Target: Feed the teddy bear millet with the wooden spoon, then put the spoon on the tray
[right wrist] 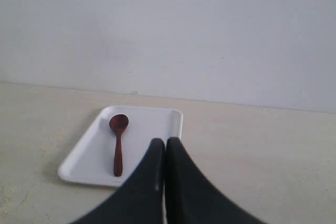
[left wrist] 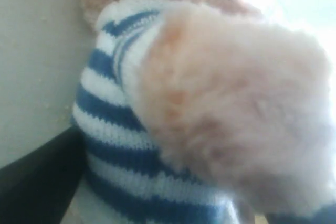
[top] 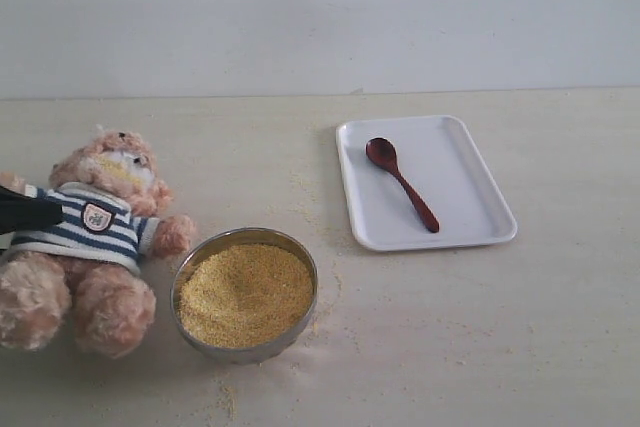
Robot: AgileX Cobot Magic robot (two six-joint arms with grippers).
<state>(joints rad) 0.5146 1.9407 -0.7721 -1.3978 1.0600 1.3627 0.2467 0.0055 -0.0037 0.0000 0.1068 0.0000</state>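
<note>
The teddy bear [top: 95,237] sits at the table's left in its striped shirt. My left gripper [top: 22,211] reaches in from the left edge at the bear's arm. The left wrist view is filled by the bear's shirt [left wrist: 121,145] and fuzzy arm, with one dark finger [left wrist: 31,187] beside them; I cannot make out a grip. The wooden spoon [top: 401,183] [right wrist: 118,148] lies on the white tray [top: 470,157] [right wrist: 152,124], untouched. Millet [top: 245,292] fills the metal bowl [top: 177,292] next to the bear. My right gripper [right wrist: 166,142] is shut and empty, back from the tray.
Loose millet grains [top: 315,212] are scattered on the beige table between the bowl and the tray. A plain pale wall [top: 320,17] rises behind the table's far edge.
</note>
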